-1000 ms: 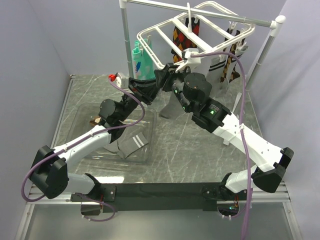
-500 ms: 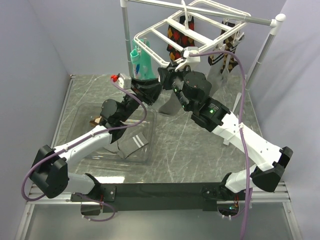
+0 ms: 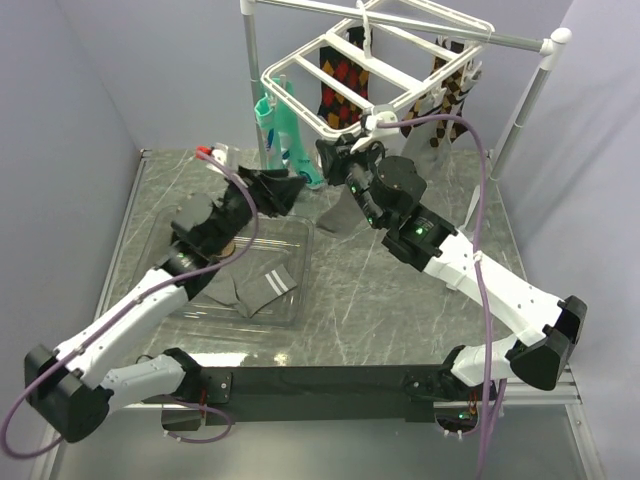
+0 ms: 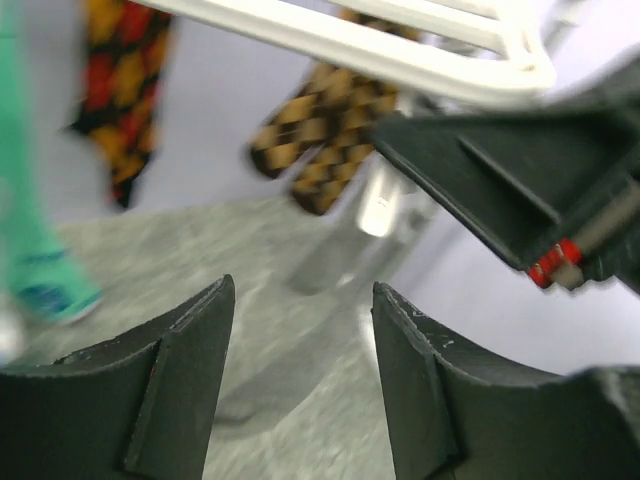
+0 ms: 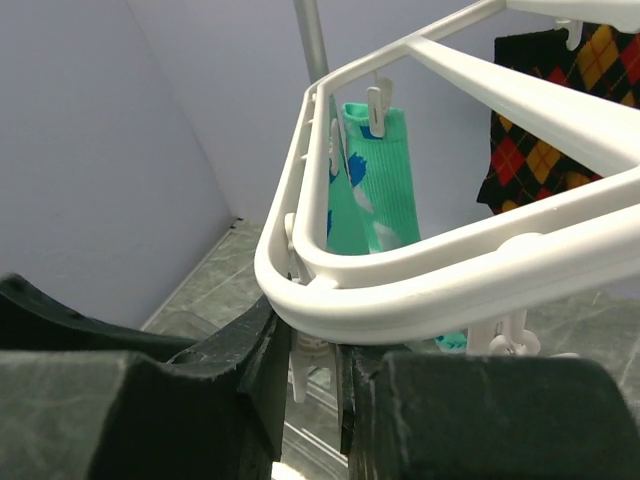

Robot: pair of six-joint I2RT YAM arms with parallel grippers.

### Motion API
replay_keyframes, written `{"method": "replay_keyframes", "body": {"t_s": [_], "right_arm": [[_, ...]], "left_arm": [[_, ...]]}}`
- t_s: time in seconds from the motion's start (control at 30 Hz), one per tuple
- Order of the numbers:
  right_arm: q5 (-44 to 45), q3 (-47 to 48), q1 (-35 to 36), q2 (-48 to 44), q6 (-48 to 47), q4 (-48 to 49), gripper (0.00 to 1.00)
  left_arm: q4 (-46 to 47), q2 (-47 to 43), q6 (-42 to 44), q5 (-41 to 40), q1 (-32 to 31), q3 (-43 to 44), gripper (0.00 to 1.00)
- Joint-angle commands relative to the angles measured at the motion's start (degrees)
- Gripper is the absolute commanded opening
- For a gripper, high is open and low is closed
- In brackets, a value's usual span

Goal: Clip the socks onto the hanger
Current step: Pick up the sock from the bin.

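Hidden: one grey sock (image 3: pixel 338 214) sits half behind my right arm.
Left gripper (image 4: pixel 300 305): jaws spread, empty.
Right gripper (image 5: pixel 312 350): pinching a clip (image 5: pixel 303 375) under the hanger (image 5: pixel 400 275).
Socks (image 3: pixel 262 285): in a clear tray (image 3: pixel 305 275) near the table's left edge.
Surface: grey marbled table (image 3: pixel 400 290), with lilac walls (image 3: pixel 90 90).

Hanger (image 5: pixel 420 262): white plastic rectangular frame with cross bars, suspended above the tabletop (image 3: pixel 400 300). Small white clips (image 5: pixel 377 98) dangle from its bars. Its rounded near corner sits directly over the right hand (image 5: pixel 312 350), whose fingers are closed close together on a white clip part hanging under that corner.

Socks (image 3: pixel 264 290): grey fabric with two thin white stripes, lying flat and crumpled in the clear tray (image 3: pixel 296 312), unclipped. One sock or two overlapping cannot be determined.

A further grey sock-shaped piece (image 3: pixel 338 214) shows below the frame's near corner. Whether it hangs or lies on the tabletop cannot be determined.
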Motion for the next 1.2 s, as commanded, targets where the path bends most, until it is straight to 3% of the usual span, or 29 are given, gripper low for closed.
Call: {"method": "replay_keyframes", "body": {"t_s": [0.0,0.03,0.17,0.33,0.57,0.73,0.83,1.17], "right_arm": [[-1.41,-3.41,-0.61,-1.8,-3.63,6.03,0.0],[-1.59,-3.95,-0.52,-1.97,-3.9,6.65,0.0],[-1.85,-6.76,-0.44,-2.85,-4.34,10.08,0.0],[-2.2,-8.61,-0.52,-3.56,-2.86,11.14,0.0],[-2.99,-6.94,-0.61,-2.94,-1.18,7.72,0.0],[-5.01,-6.33,-0.61,-3.47,0.23,6.22,0.0],[-5.28,-6.24,-0.52,-3.73,0.93,5.08,0.0],[-5.37,-6.24,-0.52,-4.96,0.75,2.53,0.0]], "left_arm": [[-21.17,-1.92,-0.61,-4.47,2.89,5.99,0.63],[-28.35,-1.49,-0.26,-6.56,3.33,7.14,0.63],[-41.65,-0.17,0.27,-8.07,5.18,9.87,0.63],[-48.81,-0.25,-2.01,-9.74,7.11,5.4,0.62],[-47.76,4.65,-0.53,-2.81,9.31,-0.94,0.59],[-47.41,14.5,13.7,10.29,10.46,0.47,0.52],[-45.4,19.77,16.88,11.0,11.33,0.03,0.53],[-38.97,24.26,26.37,8.63,12.04,-2.96,0.56]]}}
